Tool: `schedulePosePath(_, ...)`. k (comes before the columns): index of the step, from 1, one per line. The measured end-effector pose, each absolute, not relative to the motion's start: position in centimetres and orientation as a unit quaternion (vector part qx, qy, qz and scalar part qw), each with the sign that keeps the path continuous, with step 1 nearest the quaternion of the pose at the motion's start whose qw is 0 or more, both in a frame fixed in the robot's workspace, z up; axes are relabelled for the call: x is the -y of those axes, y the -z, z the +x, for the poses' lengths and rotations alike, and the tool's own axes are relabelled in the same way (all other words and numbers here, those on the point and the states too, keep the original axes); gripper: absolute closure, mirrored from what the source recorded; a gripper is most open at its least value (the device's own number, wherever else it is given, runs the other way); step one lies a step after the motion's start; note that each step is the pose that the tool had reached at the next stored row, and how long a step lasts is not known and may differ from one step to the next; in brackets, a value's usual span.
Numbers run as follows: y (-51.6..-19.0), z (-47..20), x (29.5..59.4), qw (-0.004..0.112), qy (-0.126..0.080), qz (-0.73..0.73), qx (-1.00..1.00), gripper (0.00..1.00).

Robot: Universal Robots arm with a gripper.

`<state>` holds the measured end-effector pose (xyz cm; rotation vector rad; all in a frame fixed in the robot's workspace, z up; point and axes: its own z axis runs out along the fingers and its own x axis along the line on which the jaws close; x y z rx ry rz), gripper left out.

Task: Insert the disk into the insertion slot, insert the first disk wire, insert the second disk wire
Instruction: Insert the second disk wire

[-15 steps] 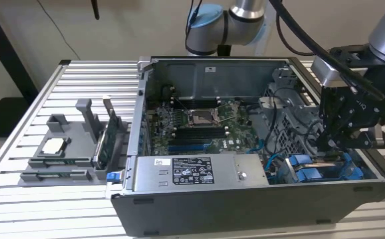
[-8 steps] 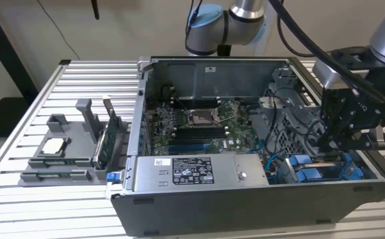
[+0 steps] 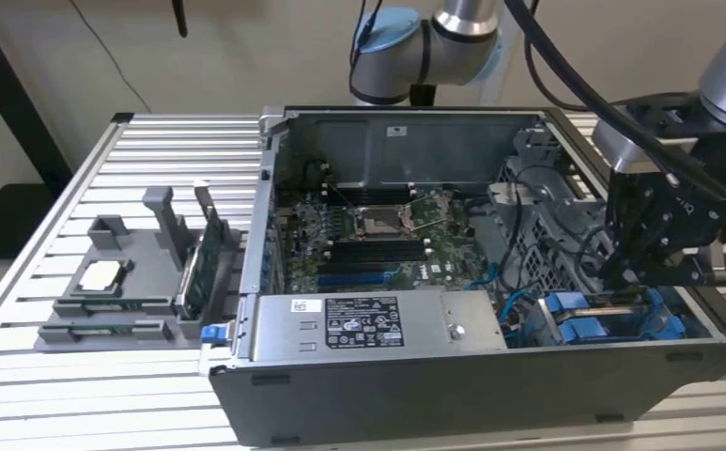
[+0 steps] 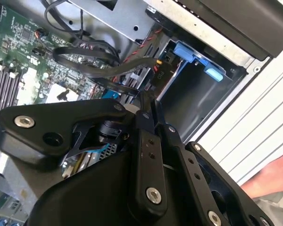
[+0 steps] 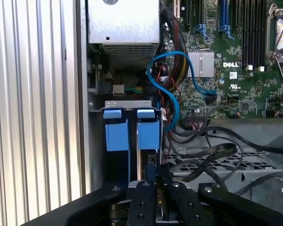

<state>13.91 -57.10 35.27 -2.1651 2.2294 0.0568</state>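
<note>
inside the open computer case (image 3: 488, 376), down at the blue drive bay (image 5: 132, 127): gripper (image 5: 152, 170) clenched on a thin dark wire plug (image 4: 146, 101), lined up edge-on for pushing in.

My exterior view looked down from above the open computer case (image 3: 488, 376), well back. Both wrist views sat close over its drive bay (image 5: 132, 127), sharing the blue carriers (image 4: 198, 59) and motherboard (image 5: 245, 70).
</note>
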Motion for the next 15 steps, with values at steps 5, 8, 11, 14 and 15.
schedulePosePath(5, -34.94, 13.91, 57.10, 0.016, -0.018, -0.697, -0.717, 0.84)
schedulePosePath(8, -34.81, 13.97, 57.10, 0.016, -0.018, -0.697, -0.717, 0.84)
schedulePosePath(11, -34.71, 14.09, 57.10, 0.016, -0.018, -0.697, -0.717, 0.84)
schedulePosePath(14, -34.59, 14.10, 57.10, 0.016, -0.018, -0.697, -0.717, 0.84)
schedulePosePath(15, -34.57, 14.11, 57.10, 0.016, -0.018, -0.697, -0.717, 0.84)
